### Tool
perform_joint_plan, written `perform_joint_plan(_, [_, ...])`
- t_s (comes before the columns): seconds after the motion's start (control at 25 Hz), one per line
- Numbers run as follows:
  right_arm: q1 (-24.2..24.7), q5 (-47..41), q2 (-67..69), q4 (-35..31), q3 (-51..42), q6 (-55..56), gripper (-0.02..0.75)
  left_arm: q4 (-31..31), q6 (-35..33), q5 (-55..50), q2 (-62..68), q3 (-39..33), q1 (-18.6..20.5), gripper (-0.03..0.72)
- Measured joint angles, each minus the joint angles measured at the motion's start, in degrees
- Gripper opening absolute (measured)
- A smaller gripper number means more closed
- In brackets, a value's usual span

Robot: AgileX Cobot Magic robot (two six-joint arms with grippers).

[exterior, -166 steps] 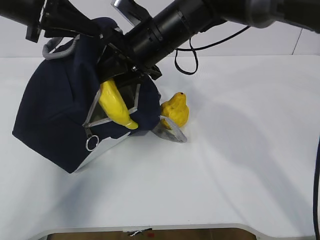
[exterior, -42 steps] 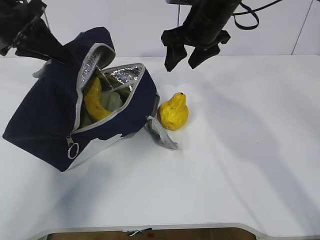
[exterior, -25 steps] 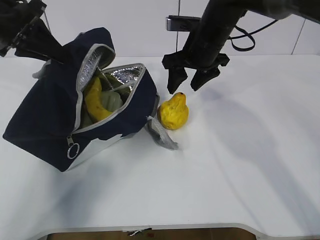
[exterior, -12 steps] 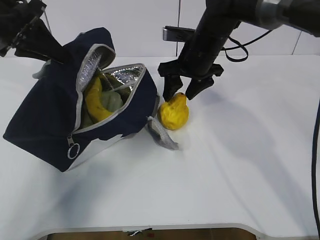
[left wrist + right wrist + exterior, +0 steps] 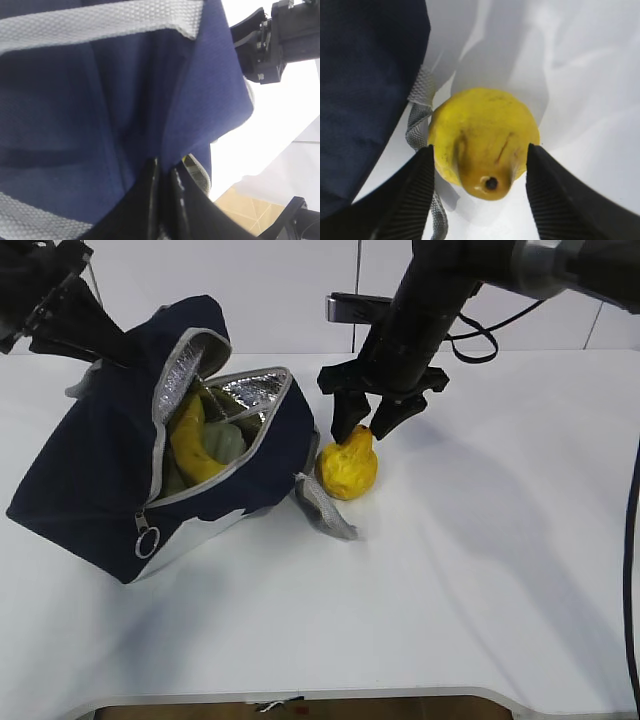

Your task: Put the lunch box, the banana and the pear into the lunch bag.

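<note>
Two of the three items already sit inside the lunch bag (image 5: 120, 470): the banana (image 5: 192, 443) leans in the mouth, and beside it shows a sage-green surface I take to be the lunch box (image 5: 228, 440) lid. Only the pear (image 5: 348, 464) is outside, standing on the white bench (image 5: 480, 570) just right of the bag, close beside the grey strap (image 5: 322, 505) that trails from the bag's corner.

My left tool (image 5: 162, 185) is closed on a fold of the navy fabric at the bag's far left top. I hold it there to keep the bag tipped and its silver-lined mouth gaping toward the right, so the last item has a way in.

My right tool (image 5: 363, 427) hangs over the pear with its fingers (image 5: 402, 200) spread to either side of the fruit's upper half, stem end between them. From the wrist view they flank it with a small gap each side, so I judge nothing is gripped yet. Centred like this, a squeeze should catch the pear without nudging it into the strap.
</note>
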State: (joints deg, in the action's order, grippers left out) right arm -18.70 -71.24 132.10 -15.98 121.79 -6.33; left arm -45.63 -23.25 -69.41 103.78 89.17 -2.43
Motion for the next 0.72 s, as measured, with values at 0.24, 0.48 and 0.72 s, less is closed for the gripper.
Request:
perform_joint_plan(0.24, [0.0,0.0,0.7,-0.2,0.0,0.0,0.468,0.0,0.0,0.0,0.0,0.0,0.0,0.007])
perform_joint_plan(0.48, [0.0,0.0,1.1,-0.3,-0.1,0.0,0.429,0.0,0.0,0.0,0.0,0.0,0.0,0.007])
perform_joint_plan(0.72, [0.0,0.1,1.1,-0.4,-0.1,0.0,0.288,0.0,0.0,0.0,0.0,0.0,0.0,0.007])
